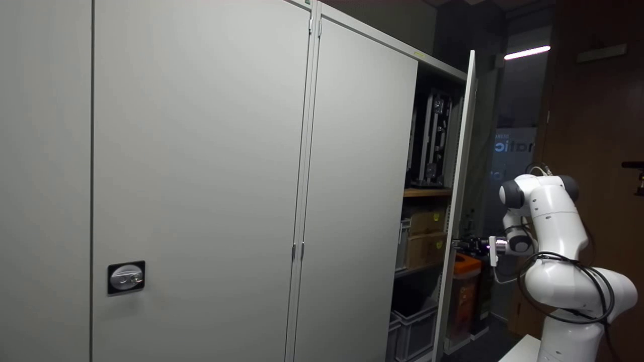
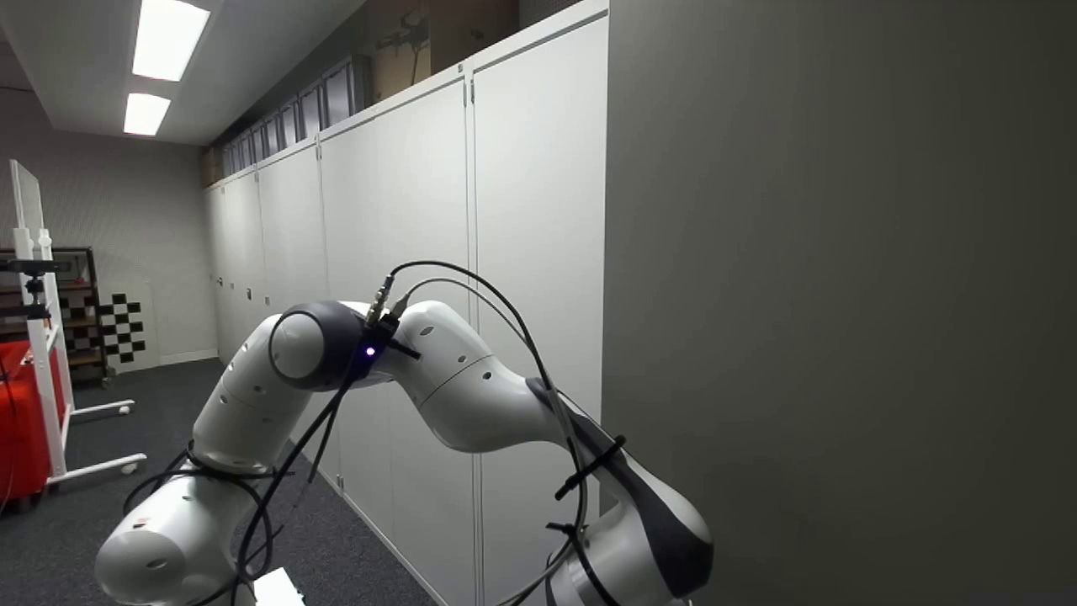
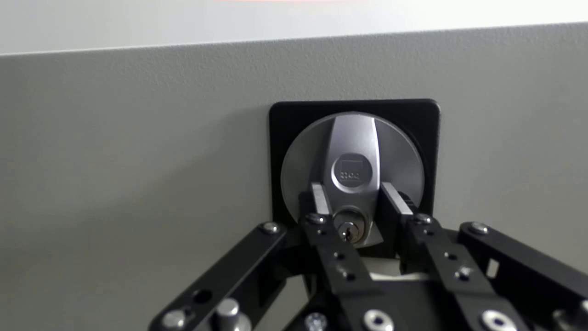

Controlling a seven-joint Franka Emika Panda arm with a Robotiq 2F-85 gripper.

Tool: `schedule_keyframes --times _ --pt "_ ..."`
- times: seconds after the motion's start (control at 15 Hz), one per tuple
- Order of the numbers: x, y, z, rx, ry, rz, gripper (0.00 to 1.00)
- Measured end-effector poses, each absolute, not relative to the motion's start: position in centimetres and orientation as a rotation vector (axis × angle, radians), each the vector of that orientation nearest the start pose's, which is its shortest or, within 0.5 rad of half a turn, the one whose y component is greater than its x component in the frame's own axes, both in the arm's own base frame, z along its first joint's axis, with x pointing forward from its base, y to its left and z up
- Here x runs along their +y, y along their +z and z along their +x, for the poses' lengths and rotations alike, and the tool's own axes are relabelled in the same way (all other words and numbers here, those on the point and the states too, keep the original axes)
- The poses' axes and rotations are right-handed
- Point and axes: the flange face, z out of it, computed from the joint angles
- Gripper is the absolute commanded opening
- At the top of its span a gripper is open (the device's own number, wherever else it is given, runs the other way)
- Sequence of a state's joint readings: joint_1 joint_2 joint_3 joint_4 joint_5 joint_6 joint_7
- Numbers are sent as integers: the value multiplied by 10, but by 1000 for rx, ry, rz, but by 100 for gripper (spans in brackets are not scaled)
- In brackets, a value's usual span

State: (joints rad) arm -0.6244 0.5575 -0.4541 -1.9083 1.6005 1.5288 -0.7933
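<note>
In the wrist view my gripper (image 3: 351, 188) is closed around the raised grip of a silver turn handle (image 3: 353, 138), one finger on each side. The handle has a round logo and a keyhole at its lower end, and sits on a black square plate (image 3: 427, 112) in a grey door (image 3: 161, 138). In an exterior view the cabinet door (image 1: 463, 151) stands ajar, swung outward, with the black gripper (image 1: 456, 244) at its outer face. The gripper is out of sight in the exterior view where the arm (image 2: 471, 387) bends down at front.
Behind the door, shelves hold cardboard boxes (image 1: 427, 250), grey crates (image 1: 417, 327) and a metal frame (image 1: 430, 141). A bin with an orange lid (image 1: 465, 265) stands beside the arm, near the door. Cables (image 1: 568, 259) loop around the arm.
</note>
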Motion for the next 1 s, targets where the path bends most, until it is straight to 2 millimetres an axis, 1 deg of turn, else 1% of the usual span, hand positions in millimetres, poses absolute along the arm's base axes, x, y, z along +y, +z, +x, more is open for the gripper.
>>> schedule_keyframes --times 0.4,1.0 --pt "-467 251 387 925 -675 -1554 8" --pt "-481 252 367 929 -653 -1554 8"
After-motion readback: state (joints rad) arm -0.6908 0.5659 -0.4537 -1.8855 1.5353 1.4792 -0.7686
